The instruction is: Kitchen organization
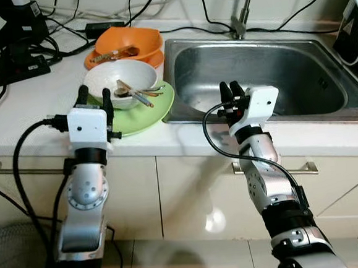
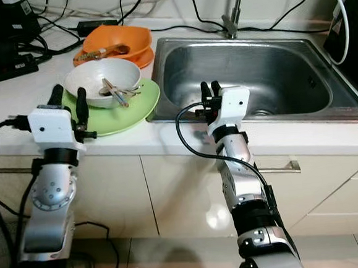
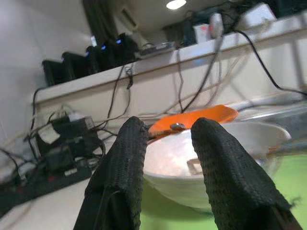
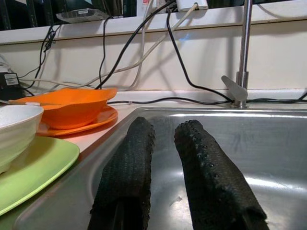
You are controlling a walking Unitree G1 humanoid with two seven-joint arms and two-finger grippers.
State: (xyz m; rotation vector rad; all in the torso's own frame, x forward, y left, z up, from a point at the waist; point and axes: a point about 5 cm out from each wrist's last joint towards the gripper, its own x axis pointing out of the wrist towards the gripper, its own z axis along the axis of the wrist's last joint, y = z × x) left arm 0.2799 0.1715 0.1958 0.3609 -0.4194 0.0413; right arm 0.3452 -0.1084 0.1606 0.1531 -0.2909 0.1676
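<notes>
Left pincer (image 1: 94,96): we are holding it at the front edge of the counter (image 1: 35,114), fingers spread with a clear gap, pinching nothing, and pointing at the near rim of the white bowl (image 1: 120,83).
White bowl: it is sitting on the green plate (image 1: 141,114), just left of the sink, with a spoon and chopsticks (image 1: 136,95) lying inside and poking over the rim on the sink side.
Orange bowl (image 1: 125,46): it is standing on an orange plate behind the white bowl, toward the back edge of the counter, with utensils inside as well.
Cables and power strip (image 1: 9,63): they are crowding the back left corner of the counter, so we are judging it wise to keep the left arm low and forward of them.
Step in hand: we are judging that we are lining up to take the white bowl and carry it to the sink.
How to do it well: we are advising one finger inside the rim and one outside, on the side free of utensils, then a level lift so nothing slides out.
Right pincer (image 1: 233,94): we are holding it over the front rim of the sink (image 1: 267,71), fingers close together with only a narrow slit, gripping nothing.
Sink: its steel basin is lying bare toward the right of the counter, tap at the back.
</notes>
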